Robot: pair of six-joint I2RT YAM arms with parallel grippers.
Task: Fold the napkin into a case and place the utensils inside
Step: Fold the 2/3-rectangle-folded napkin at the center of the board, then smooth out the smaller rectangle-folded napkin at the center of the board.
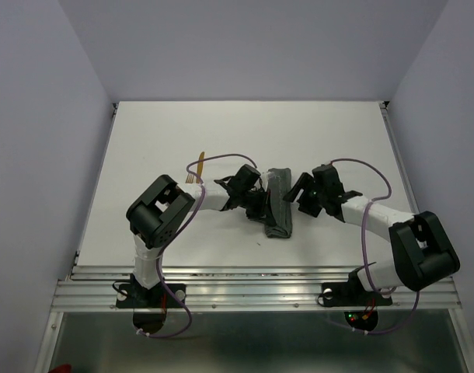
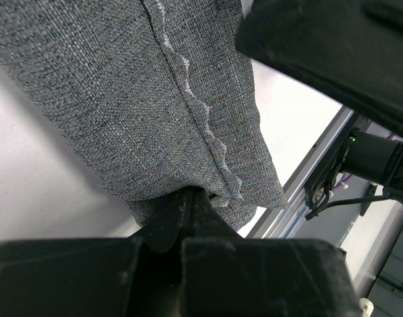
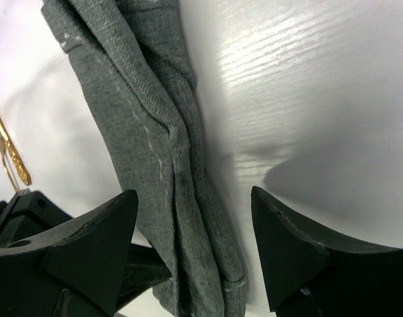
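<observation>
Napkin (image 1: 278,206) in narrow folded strip, edge clamped by left gripper (image 2: 188,206), right gripper (image 3: 195,224) spread empty beside it: best lift top layer only, opening toward utensils (image 1: 200,167).

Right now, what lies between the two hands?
The napkin, folded into a strip: the left hand pinches it, the open right hand is near it. The top view shows this.

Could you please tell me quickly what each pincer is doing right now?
Left pincer: closed on the napkin edge.
Right pincer: open, holding nothing.
</observation>
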